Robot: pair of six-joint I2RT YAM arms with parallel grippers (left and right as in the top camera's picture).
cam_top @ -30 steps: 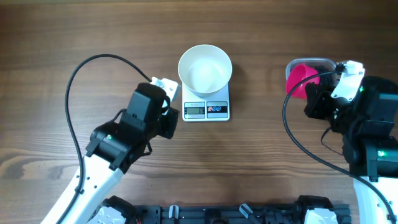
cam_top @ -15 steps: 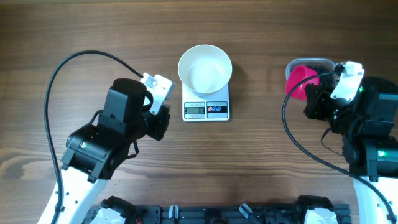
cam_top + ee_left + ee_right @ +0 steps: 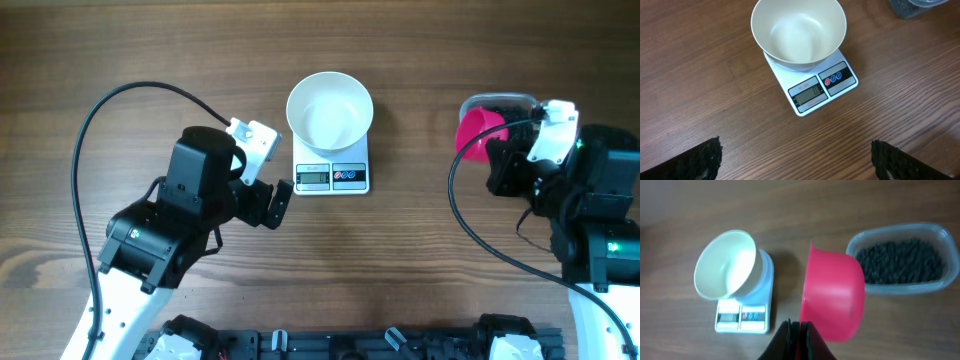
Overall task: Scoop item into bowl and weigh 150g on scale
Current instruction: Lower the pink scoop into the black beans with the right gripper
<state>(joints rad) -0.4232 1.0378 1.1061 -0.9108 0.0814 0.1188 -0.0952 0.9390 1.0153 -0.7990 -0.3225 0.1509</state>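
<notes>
light: bright, even | shadows: soft under bowl (image 3: 798,32) | right-wrist view: blurred

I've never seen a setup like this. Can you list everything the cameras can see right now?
bowl: one, white, empty, sitting on the scale
scale: one, white with a grey display and red and blue buttons, middle of the table
pellets: many, black, heaped in the tub
tub: one, clear plastic, at the table's right side
pink scoop: one, held beside the tub
table: one, brown wood, under everything
cables: two, black, one looping from each arm
left end effector: one, black, open, holding nothing, left of the scale
right end effector: one, black, shut on the pink scoop
</notes>
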